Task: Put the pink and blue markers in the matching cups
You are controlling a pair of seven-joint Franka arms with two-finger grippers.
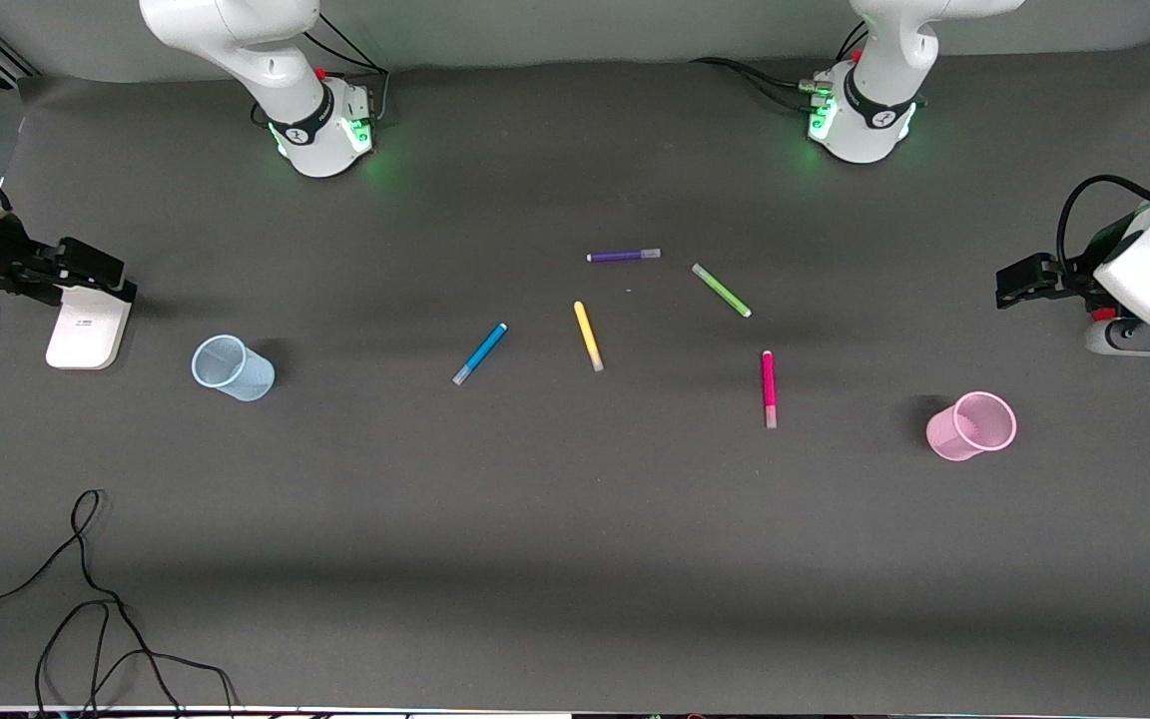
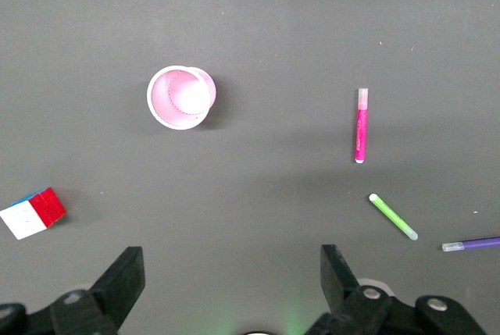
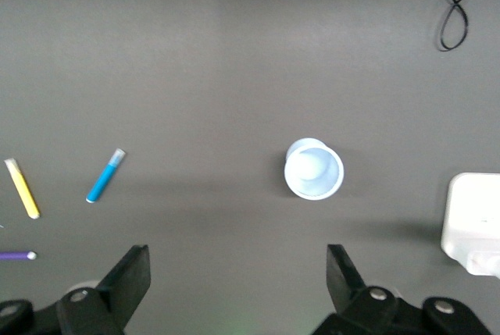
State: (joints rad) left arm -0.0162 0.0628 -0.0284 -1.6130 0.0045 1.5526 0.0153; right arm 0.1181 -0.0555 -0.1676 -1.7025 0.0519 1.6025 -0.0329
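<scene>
The blue marker (image 1: 480, 354) and the pink marker (image 1: 769, 388) lie flat near the table's middle. The pale blue cup (image 1: 233, 367) stands upright toward the right arm's end. The pale pink cup (image 1: 972, 426) stands upright toward the left arm's end. My right gripper (image 1: 96, 270) is open and empty, held high at its end of the table. Its wrist view shows the blue cup (image 3: 313, 169) and blue marker (image 3: 105, 176). My left gripper (image 1: 1016, 284) is open and empty, held high at its end. Its wrist view shows the pink cup (image 2: 181, 98) and pink marker (image 2: 362, 126).
Yellow (image 1: 588, 337), light-green (image 1: 721, 291) and purple (image 1: 623, 256) pens lie among the markers. A white box (image 1: 88, 328) sits beside the blue cup. A black cable (image 1: 86, 599) loops on the table nearest the front camera. A coloured cube (image 2: 33, 213) shows in the left wrist view.
</scene>
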